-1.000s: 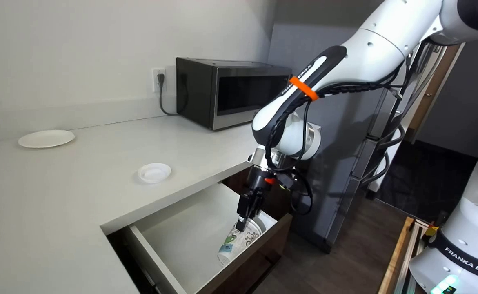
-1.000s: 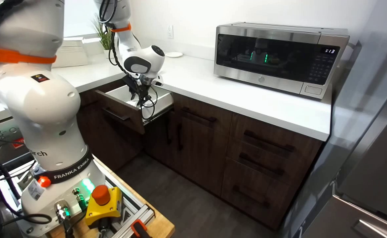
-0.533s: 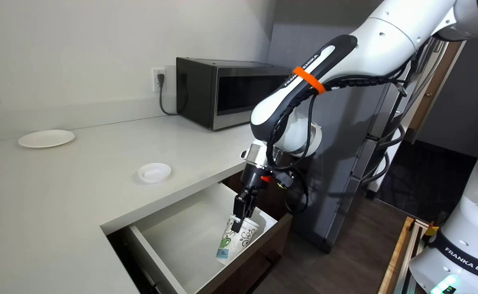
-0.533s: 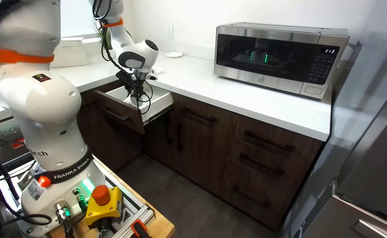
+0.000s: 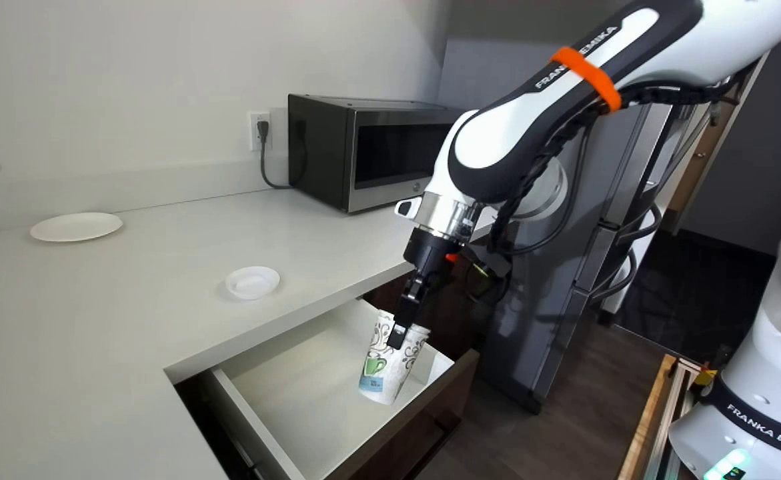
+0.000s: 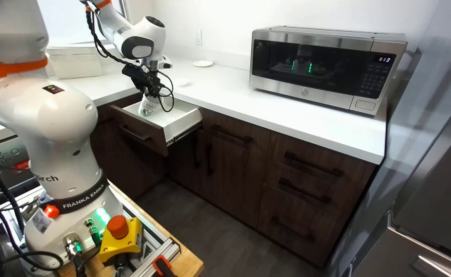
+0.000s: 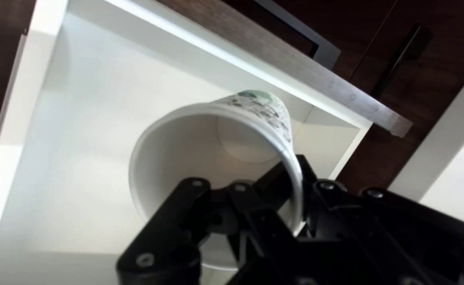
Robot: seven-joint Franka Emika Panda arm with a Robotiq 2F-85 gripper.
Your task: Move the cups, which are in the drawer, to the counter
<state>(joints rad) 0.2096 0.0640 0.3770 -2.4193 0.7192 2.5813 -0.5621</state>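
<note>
A whitish cup [image 5: 383, 373] with green and teal marks is held over the open drawer [image 5: 290, 380]. It leans with its mouth up, and it also shows in an exterior view [image 6: 147, 106]. In the wrist view I look into the cup [image 7: 184, 146]. My gripper [image 7: 291, 172] is shut on the cup's wall, one finger inside and one outside. The gripper also shows in both exterior views [image 5: 399, 333] [image 6: 150, 92]. I cannot tell whether more cups are nested. The off-white counter [image 5: 163, 287] lies beside and above the drawer; it also shows in an exterior view [image 6: 240, 90].
A small white dish [image 5: 252, 283] and a flat white plate [image 5: 77, 227] stand on the counter. A microwave [image 5: 377, 153] stands at the back. The drawer's dark wooden front [image 6: 140, 130] and the counter's edge border the cup.
The gripper and arm have moved up, and the cup has risen with them. The cup now stands more upright than when it lay tilted in the drawer. The drawer has not moved.
</note>
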